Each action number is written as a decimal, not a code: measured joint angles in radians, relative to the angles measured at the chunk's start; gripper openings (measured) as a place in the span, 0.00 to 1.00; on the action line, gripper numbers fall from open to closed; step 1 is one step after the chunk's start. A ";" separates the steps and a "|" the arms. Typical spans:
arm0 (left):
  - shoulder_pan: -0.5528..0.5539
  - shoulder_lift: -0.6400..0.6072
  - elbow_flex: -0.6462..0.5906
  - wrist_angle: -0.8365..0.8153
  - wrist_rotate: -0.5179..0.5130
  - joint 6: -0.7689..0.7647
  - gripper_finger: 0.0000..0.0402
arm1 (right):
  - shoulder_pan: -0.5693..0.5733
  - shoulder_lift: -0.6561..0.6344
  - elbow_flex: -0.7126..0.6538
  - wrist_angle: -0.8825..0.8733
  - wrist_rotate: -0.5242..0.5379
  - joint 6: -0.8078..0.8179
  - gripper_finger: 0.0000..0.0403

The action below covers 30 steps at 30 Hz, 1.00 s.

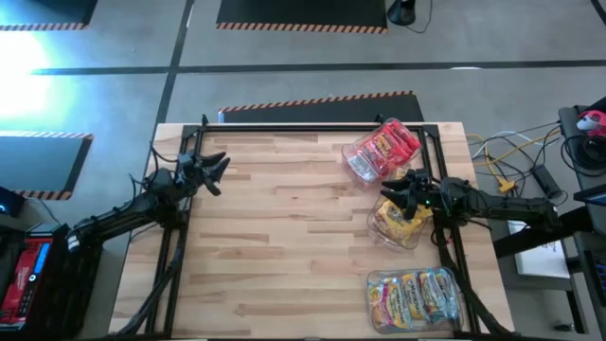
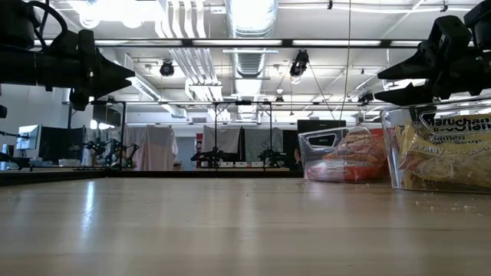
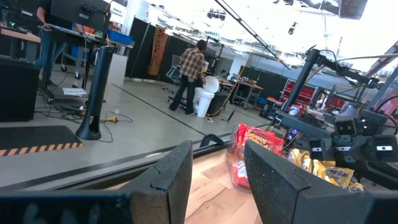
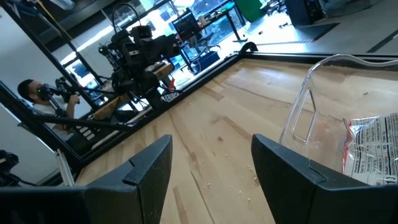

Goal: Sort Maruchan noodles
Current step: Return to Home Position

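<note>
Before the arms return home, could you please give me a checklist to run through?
1. Right gripper open and empty: ok.
2. Left gripper open and empty: ok.
3. Red packets inside the far bin: ok.
4. Yellow packets inside the middle bin: ok.
5. No loose packet left on the table: ok.
6. Right gripper clear of the middle bin's rim: cannot tell.

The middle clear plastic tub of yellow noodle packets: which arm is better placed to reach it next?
Right. The right gripper, fingers open, hovers over the middle clear plastic tub at the right side of the wooden table; the left gripper waits across it.
</note>
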 joint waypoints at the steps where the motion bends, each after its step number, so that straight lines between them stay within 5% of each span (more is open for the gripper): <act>1: 0.000 0.000 0.000 0.000 0.000 0.000 0.33 | 0.000 0.000 0.000 0.000 0.000 0.000 0.52; 30: 0.000 0.000 0.000 0.000 0.000 0.000 0.33 | 0.048 0.000 0.000 0.000 0.000 0.000 0.52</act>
